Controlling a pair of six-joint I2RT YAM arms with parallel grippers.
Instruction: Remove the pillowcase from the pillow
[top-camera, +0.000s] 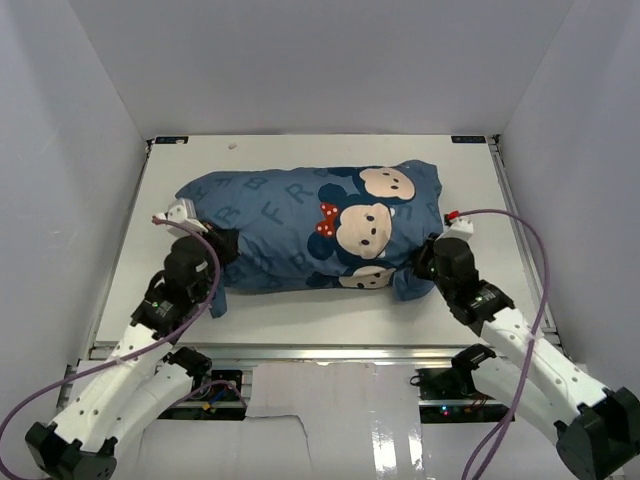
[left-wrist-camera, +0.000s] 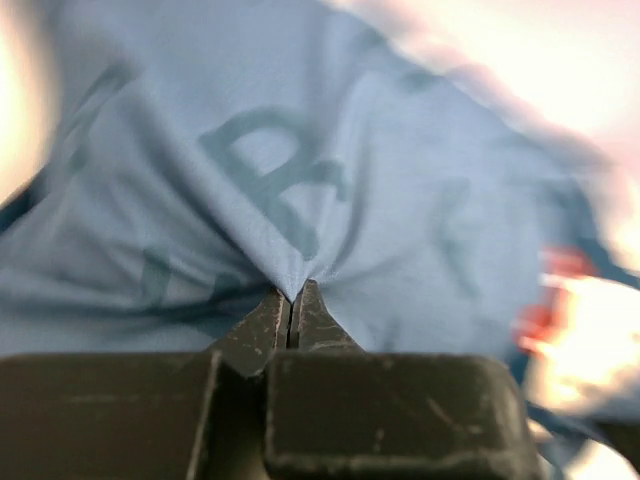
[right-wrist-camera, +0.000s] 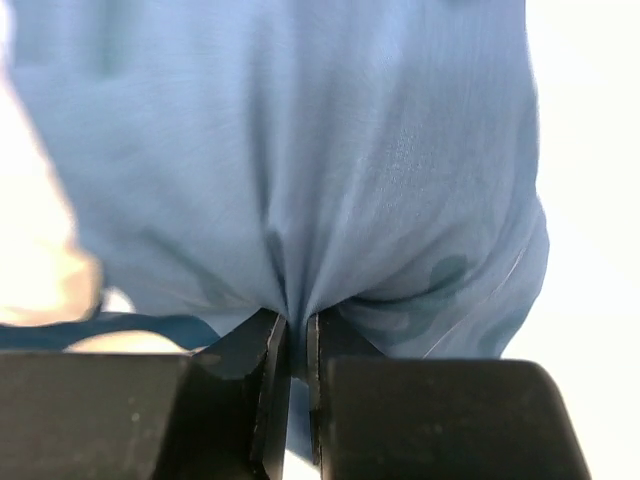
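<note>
The blue pillowcase (top-camera: 300, 225), printed with mouse faces, a red bow and dark letters, lies stuffed across the middle of the white table (top-camera: 460, 180). The pillow is hidden inside it. My left gripper (top-camera: 222, 247) is at the case's near left end, shut on a pinch of blue fabric (left-wrist-camera: 292, 288). At the near right corner my right gripper (top-camera: 422, 262) is shut on a gathered fold of the pillowcase (right-wrist-camera: 297, 318). Cloth puckers toward both pairs of fingertips in the wrist views.
White walls (top-camera: 60, 120) enclose the table on three sides. The table's metal frame edge (top-camera: 330, 352) runs along the front, with the arm bases and cables (top-camera: 530, 260) below it.
</note>
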